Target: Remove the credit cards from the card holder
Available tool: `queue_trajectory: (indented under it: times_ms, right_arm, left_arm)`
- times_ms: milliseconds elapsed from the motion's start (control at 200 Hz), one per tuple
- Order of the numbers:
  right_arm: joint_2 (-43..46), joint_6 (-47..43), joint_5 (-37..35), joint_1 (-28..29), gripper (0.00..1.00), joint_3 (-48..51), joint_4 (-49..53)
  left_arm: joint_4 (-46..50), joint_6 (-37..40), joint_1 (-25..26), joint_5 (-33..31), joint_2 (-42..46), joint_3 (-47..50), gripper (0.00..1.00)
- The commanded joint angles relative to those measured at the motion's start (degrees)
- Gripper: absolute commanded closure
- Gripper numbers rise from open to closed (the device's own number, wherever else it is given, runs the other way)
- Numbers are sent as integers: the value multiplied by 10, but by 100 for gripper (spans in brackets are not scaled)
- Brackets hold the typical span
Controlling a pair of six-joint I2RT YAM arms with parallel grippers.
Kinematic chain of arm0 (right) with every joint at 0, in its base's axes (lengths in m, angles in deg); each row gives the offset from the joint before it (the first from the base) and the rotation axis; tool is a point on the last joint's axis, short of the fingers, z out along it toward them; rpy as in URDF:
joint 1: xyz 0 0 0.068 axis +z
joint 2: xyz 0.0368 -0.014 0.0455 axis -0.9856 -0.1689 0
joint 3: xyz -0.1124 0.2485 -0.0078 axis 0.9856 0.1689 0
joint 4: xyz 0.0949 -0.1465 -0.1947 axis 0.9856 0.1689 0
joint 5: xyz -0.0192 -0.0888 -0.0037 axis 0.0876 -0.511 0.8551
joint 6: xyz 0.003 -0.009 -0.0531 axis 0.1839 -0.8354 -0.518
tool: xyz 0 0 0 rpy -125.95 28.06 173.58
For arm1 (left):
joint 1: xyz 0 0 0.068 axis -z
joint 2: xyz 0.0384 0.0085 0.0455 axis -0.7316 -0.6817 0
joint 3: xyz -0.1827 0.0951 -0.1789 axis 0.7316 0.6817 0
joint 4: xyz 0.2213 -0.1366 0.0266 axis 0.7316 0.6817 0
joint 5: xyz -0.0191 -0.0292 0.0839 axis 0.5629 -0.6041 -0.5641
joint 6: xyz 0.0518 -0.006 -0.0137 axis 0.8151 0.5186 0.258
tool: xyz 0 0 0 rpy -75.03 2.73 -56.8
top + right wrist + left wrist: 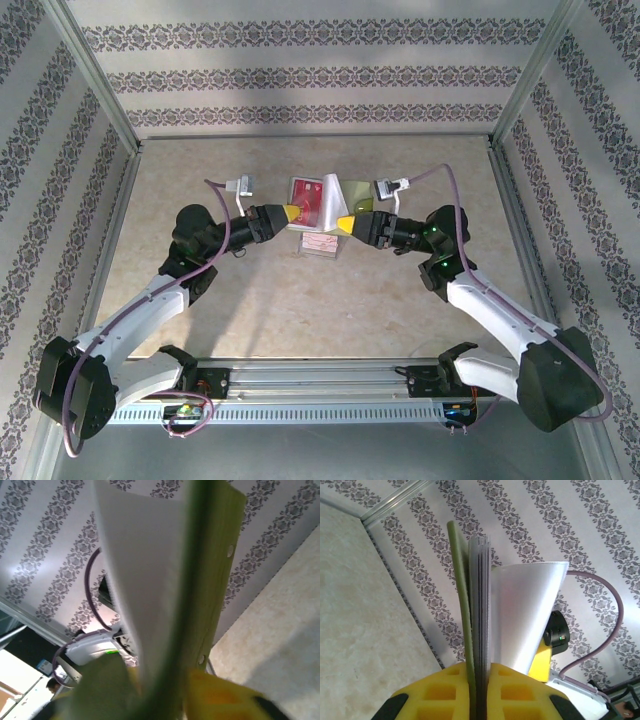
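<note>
The olive-green card holder (348, 193) is held open above the table's middle, between both arms. A red credit card (306, 200) shows in its left half. My left gripper (292, 213) is shut on that half's edge; in the left wrist view the yellow fingers (445, 690) clamp the green edge and the grey pocket layers of the card holder (479, 605). My right gripper (345, 223) is at the right flap. In the right wrist view the blurred card holder flap (215, 570) runs between the right gripper's (165, 690) fingers, which stand apart.
A clear tray (320, 246) with red-and-white contents lies on the table right under the card holder. Patterned walls enclose the beige table (250, 300) on three sides. Both arms' cables loop near the wrists.
</note>
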Motion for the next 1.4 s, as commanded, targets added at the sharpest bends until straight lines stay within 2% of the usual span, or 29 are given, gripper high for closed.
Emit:
queue_trajectory:
  times_ms: [0,90,205,300,380,470,585,744,899,1034,1189,1399]
  right_arm:
    - [35,-31,-17,-34,49,24,45]
    - [63,-61,-22,-69,41,30,132]
    - [104,-125,-40,-101,42,5,284]
    - [126,-199,-79,-106,44,-49,456]
    - [129,-210,-87,-104,47,-83,512]
    - [125,-199,-105,-79,50,-113,532]
    - [93,-215,-159,4,51,-165,570]
    - [9,-209,-221,114,53,-219,557]
    - [-78,-205,-235,172,56,-263,526]
    - [-102,-184,-251,179,62,-249,489]
    - [-121,-156,-245,179,79,-221,436]
    - [-119,-145,-259,163,79,-198,430]
  left_arm:
    - [70,53,6,-37,30,-16,100]
    - [128,82,5,-75,48,-10,100]
    - [155,94,5,-100,60,12,100]
    - [200,120,9,-132,69,26,100]
    - [230,144,12,-161,76,38,100]
    - [251,164,18,-185,75,47,100]
    - [308,210,42,-237,69,29,100]
    - [359,249,75,-290,53,1,100]
    - [419,288,109,-362,39,-36,100]
    - [488,326,146,-439,12,-77,100]
    - [556,358,187,-517,-33,-127,100]
    - [524,349,195,-509,-31,-118,100]
